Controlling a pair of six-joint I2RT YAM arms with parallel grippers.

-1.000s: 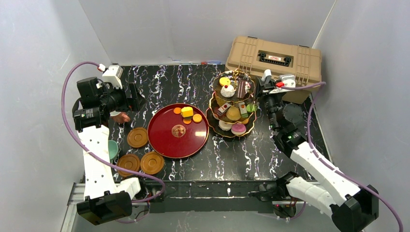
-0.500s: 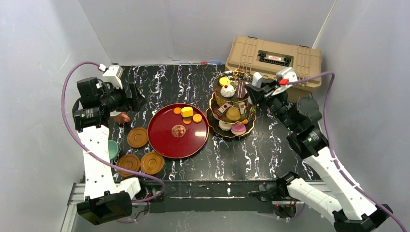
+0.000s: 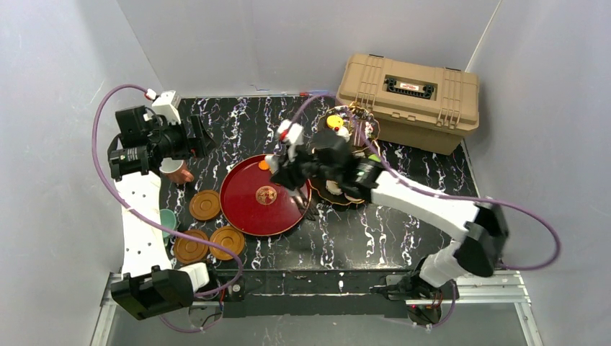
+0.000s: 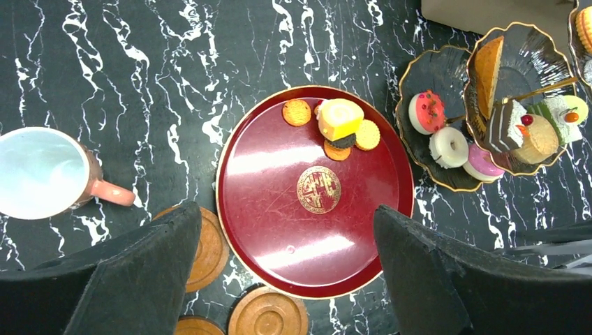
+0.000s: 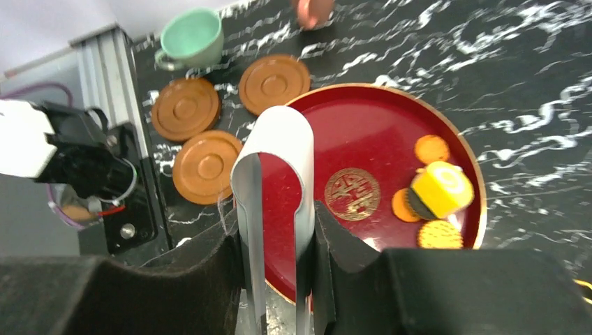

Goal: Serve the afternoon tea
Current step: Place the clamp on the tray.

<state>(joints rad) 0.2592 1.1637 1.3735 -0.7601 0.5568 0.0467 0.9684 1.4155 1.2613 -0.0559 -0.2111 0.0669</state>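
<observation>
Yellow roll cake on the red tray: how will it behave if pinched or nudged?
Likely rolls or tips: the yellow roll cake looks cylindrical and seems propped on a dark biscuit. May skid, since the red tray looks glossy. Its rounded sides probably give the tongs poor purchase.

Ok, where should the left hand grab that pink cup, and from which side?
The rim, from straight above, one finger inside and one outside the wall. The pink cup stands upright, mouth open, and the left hand is probably open wide enough. Choose the wall opposite the handle, which sticks out sideways toward the red tray.
</observation>
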